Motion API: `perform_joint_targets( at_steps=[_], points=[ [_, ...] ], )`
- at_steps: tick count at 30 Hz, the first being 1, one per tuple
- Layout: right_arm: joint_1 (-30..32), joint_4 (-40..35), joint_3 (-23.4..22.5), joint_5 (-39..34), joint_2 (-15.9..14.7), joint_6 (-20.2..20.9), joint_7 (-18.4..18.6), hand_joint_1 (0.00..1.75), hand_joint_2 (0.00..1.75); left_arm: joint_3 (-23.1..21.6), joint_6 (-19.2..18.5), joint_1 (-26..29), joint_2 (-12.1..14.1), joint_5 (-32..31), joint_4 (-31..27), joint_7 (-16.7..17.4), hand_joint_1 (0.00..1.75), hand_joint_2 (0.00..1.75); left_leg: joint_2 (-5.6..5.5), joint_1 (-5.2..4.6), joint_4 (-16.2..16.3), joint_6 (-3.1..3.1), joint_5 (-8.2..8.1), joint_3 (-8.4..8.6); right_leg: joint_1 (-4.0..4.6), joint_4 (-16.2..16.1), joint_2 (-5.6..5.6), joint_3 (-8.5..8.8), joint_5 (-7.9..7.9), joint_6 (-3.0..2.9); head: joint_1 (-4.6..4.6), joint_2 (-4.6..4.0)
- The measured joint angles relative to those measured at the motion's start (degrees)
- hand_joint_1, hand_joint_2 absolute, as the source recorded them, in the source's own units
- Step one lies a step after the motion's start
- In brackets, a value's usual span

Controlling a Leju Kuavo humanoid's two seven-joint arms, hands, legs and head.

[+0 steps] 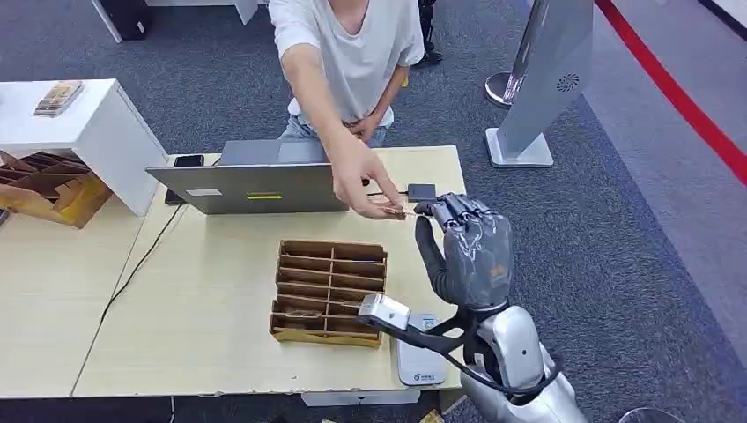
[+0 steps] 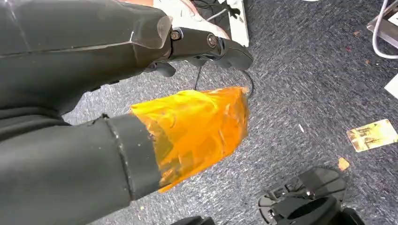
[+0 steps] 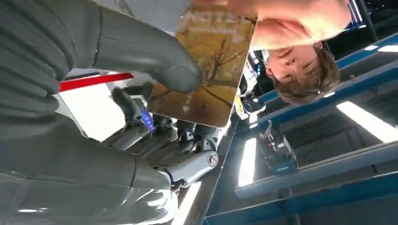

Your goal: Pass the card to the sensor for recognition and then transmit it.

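My right hand (image 1: 469, 251) is raised over the table's right side, fingertips toward the person. In the right wrist view its thumb (image 3: 155, 58) presses a brown hotel-style card (image 3: 209, 77) against the fingers behind it. A person's hand (image 1: 359, 179) reaches across the table and pinches the card's (image 1: 391, 211) far end, so both hold it. The white card sensor (image 1: 417, 356) lies at the table's front edge, below my forearm. My left hand (image 2: 141, 117), its thumb wrapped in orange tape, hangs over grey carpet and holds nothing.
A wooden slotted card box (image 1: 329, 291) sits mid-table, with a grey laptop (image 1: 255, 183) behind it and a small black device (image 1: 421, 191) beside the person's hand. A white kiosk (image 1: 539, 84) stands at the back right. A loose card (image 2: 372, 135) lies on the carpet.
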Motion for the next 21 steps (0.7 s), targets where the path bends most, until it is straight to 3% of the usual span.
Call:
perform_joint_targets(
  at_steps=[13,21],
  points=[
    [0.00,0.00,0.42,-2.71,0.00,-0.44,-1.27,1.75,1.75,0.00,0.00,0.00,0.02,0.11,0.00,0.00,0.00,0.00,0.00,0.00,0.00,0.00,0.00,0.00,0.00,0.00,0.00,0.00,0.00,0.00,0.00,0.00],
    [0.11,-0.20,1.36,-9.93,0.00,0.61,-3.61,1.75,1.75,0.00,0.13,0.02,0.07,0.50,0.02,-0.02,0.00,0.00,0.00,0.00,0.00,0.00,0.00,0.00,0.00,0.00,0.00,0.00,0.00,0.00,0.02,0.00]
  ],
)
